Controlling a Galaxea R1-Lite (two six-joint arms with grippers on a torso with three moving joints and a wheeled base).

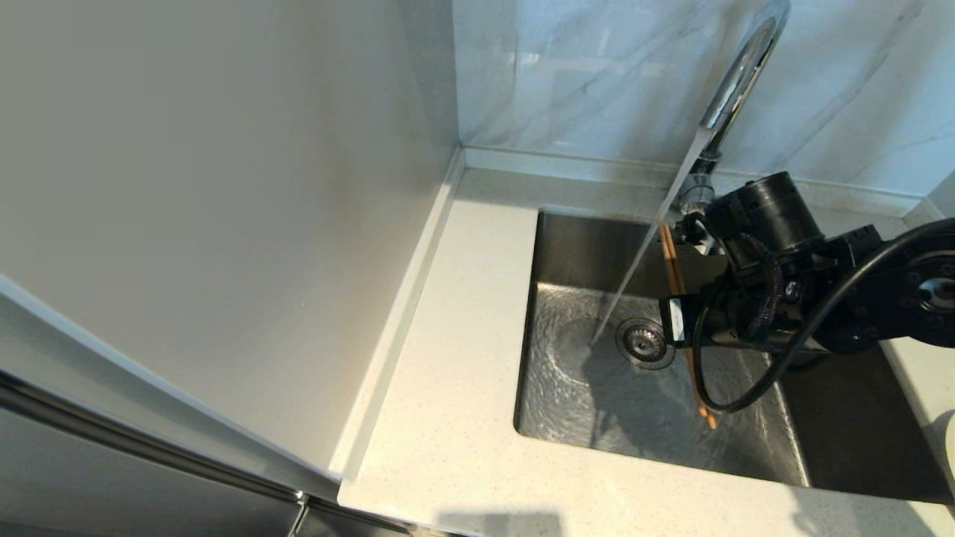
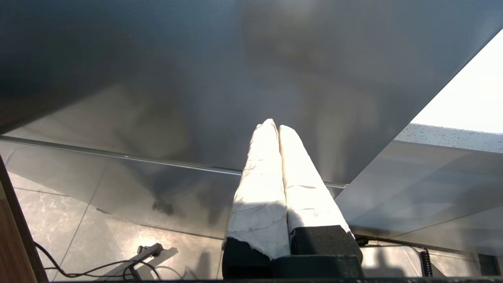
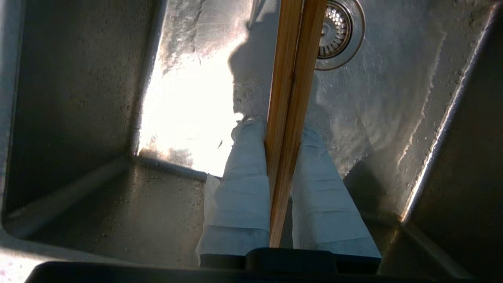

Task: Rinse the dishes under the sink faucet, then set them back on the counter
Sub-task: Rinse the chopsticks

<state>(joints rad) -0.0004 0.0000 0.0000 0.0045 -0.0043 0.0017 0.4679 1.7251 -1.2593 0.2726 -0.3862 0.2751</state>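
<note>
Thin brown wooden chopsticks (image 3: 291, 98) pinched side by side in right gripper (image 3: 281, 129)

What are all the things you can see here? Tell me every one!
chopsticks: one pair, brown wood, held over the sink basin between the right gripper's fingers
faucet: one, shiny chrome, behind the basin
water stream: one, clear, falling slantwise from the faucet to the basin floor near the drain
sink basin: one, grey steel, set into the counter, wet
drain: one, round metal strainer, in the basin floor
counter: one, cream-white speckled, around the basin
wall: pale marbled, behind the counter
right gripper: white-wrapped fingers on a black arm, over the basin, shut on the chopsticks
left gripper: white-wrapped fingers pressed together, parked away from the sink
</note>
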